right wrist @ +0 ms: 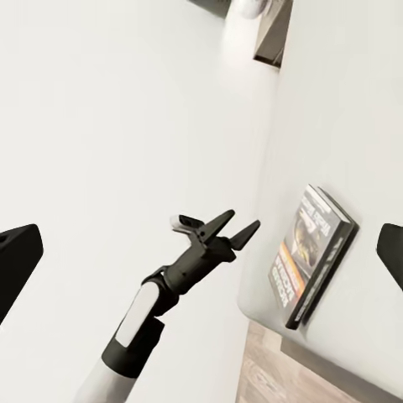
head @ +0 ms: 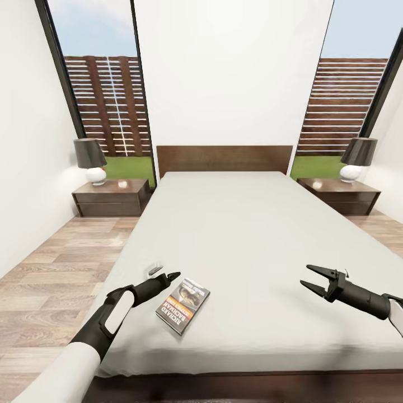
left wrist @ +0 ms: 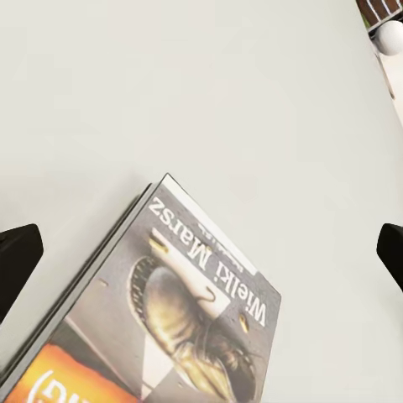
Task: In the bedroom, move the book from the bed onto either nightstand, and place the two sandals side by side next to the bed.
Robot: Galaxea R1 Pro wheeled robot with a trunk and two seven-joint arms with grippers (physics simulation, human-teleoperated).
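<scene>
Head view. We log the left tool (head: 165,276) with fingers parted, low over the bed (head: 240,235) near its foot, holding nothing. The book (head: 183,305) lies flat on the mattress just beside and slightly short of this tool, not touching it. The right tool (head: 314,281) stands wide open, well apart from the book, also empty. Two nightstands flank the headboard, the left nightstand (head: 112,197) and the right nightstand (head: 340,195), each carrying a lamp; both lie far ahead of the tools. Cover lettering reads "RICHARD BACHMAN" along the orange band.

Left wrist view. The book (left wrist: 180,311) sits ahead of the tool, between the two dark fingertips (left wrist: 17,260) seen at the edges, which are widely spread. Title reads "Wielki Marsz".

Right wrist view. We note the left tool (right wrist: 220,231) parted beside the book (right wrist: 315,252), which rests close to the mattress edge.

Risks, as we judge them: the book is thin and flat, so the fingers may skate over the cover or push it along the soft mattress; a nudge toward the near edge could send it to the floor.
</scene>
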